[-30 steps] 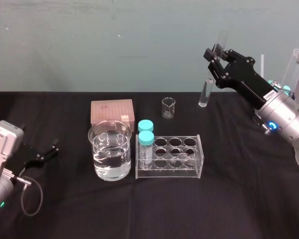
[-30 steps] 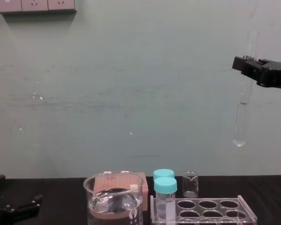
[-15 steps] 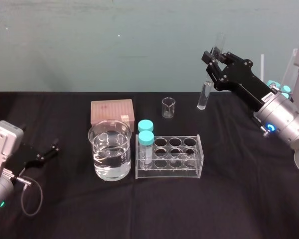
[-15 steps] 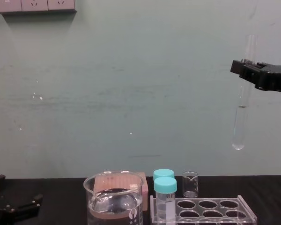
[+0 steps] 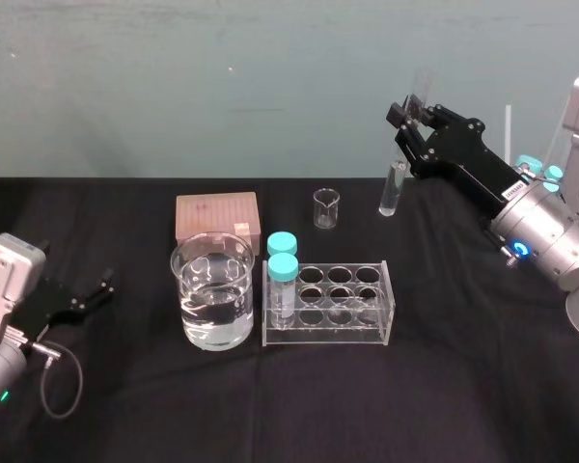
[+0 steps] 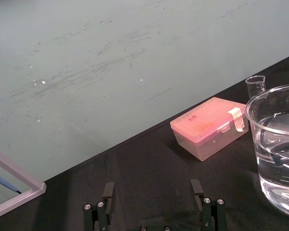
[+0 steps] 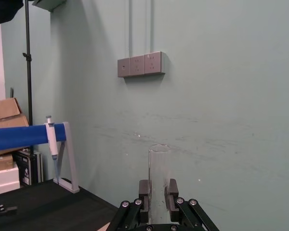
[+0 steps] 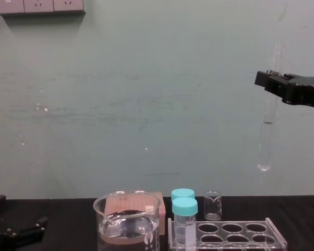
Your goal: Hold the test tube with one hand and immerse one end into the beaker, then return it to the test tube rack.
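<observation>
We see the test tube (image 5: 394, 188) in the upper right of the head view. It is lifted off the table (image 5: 367, 405), with its round end down and its open end up. The right gripper (image 5: 412, 108) holds it by the upper part, and its two fingers are clamped on the glass from both sides. In the right wrist view the tube (image 7: 159, 168) stands up between the black fingers (image 7: 143, 188), with its open mouth above them. In the chest view the tube (image 8: 266, 141) hangs at the right side of the frame, a little tilted. Its round end is high above the right end of the rack (image 8: 227, 235), and the right gripper (image 8: 269, 81) comes in from the right edge.

The rack (image 5: 328, 333) stands in the middle of the head view on the black table. Two vials with teal caps (image 5: 283, 256) stand at its left end. The beaker (image 5: 212, 323) is just beside the rack on the left and has clear water in it. Behind the beaker lies a pink box (image 5: 217, 214), and a small glass beaker (image 5: 326, 207) stands behind the rack.

The left gripper (image 5: 101, 287) rests low at the left edge of the head view, well apart from the beaker. In the left wrist view its fingers (image 6: 108, 190) are apart and hold nothing.
</observation>
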Robot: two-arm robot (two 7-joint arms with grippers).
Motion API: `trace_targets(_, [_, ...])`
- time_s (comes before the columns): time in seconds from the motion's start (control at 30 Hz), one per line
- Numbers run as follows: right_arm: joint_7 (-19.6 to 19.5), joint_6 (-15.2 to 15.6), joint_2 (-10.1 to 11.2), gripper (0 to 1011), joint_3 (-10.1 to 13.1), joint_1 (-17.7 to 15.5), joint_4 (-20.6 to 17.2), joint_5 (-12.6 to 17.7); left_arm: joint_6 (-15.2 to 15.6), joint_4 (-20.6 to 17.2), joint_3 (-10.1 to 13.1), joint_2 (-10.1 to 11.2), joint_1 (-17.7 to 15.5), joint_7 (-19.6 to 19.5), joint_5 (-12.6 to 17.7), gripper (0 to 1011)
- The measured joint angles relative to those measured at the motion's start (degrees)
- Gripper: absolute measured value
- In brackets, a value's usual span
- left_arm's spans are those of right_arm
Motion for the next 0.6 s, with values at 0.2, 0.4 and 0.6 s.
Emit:
trace_targets(0.2, [0.2,0.0,-0.1,226,-0.2,0.2,0.4,0.1,0.0,0.0,0.0,0.0,0.0,0.0,0.0,1000])
trace_targets(0.4, [0.4,0.0,-0.1,226,-0.3,0.5,0.7,0.2,0.0,0.0,0.0,0.0,0.0,0.0,0.0,1000])
trace_targets(0.6, [0.6,0.0,0.0,226,-0.4,0.5,0.9,0.4,0.0,0.0,0.0,0.0,0.0,0.0,0.0,1000])
